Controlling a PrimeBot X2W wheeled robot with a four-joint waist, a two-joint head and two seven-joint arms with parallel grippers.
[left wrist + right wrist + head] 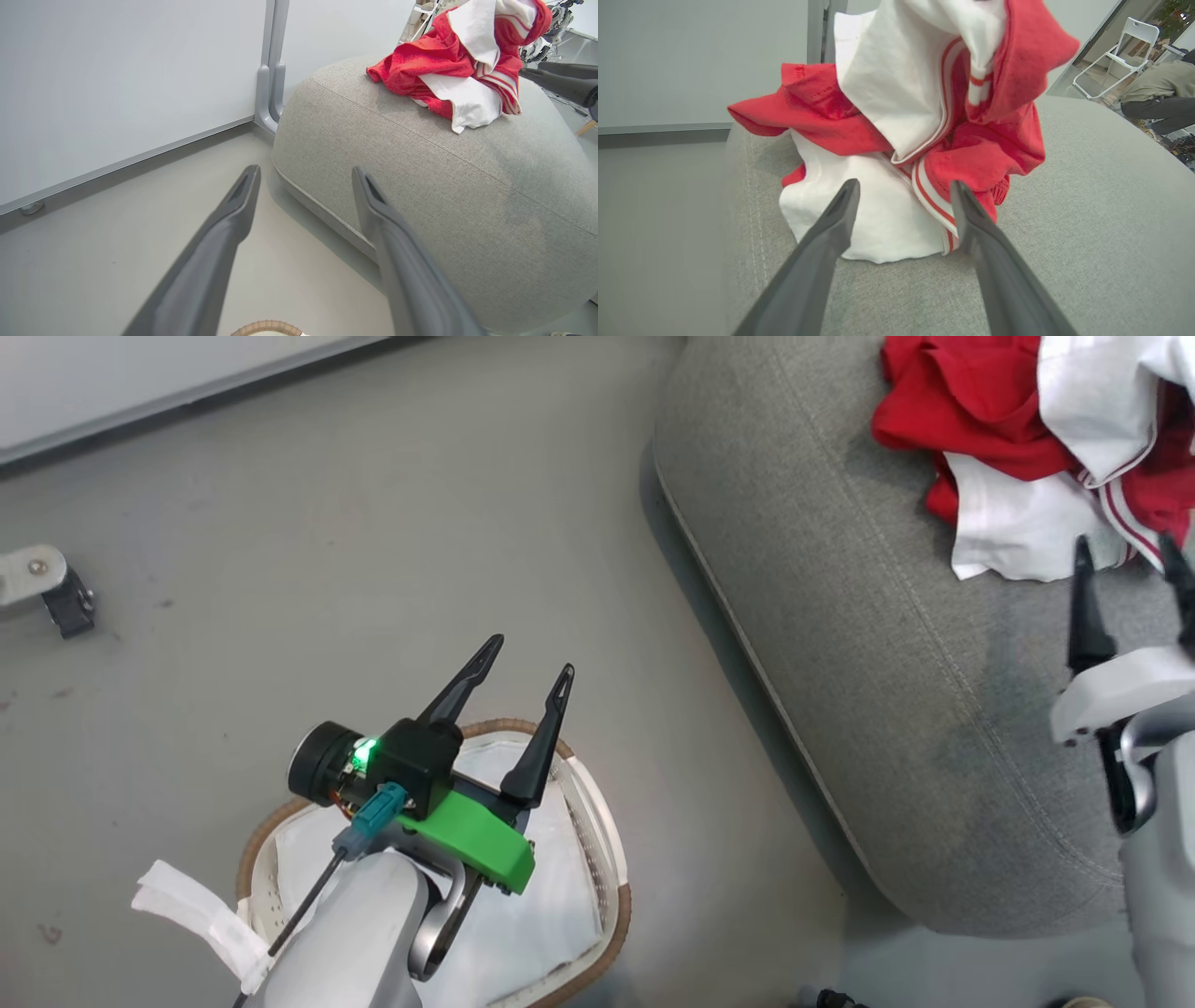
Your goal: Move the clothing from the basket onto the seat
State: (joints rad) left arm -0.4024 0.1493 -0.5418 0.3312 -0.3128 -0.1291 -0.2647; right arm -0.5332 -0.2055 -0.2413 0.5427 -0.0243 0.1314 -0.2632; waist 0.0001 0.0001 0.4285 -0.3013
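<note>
Grey seat [1087, 210], clothing [887, 102] atop, chair [1141, 26] beyond

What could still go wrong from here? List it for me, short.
1. The right gripper, open, has its fingertips right at the clothing's lower edge. Pulling back could snag the fabric and drag it across the seat.
2. The clothing is heaped high and loose, so a nudge from that gripper might topple it toward the seat's rounded side.
3. The left gripper hangs open above the basket. A dip could catch the white liner, which should stay.
</note>
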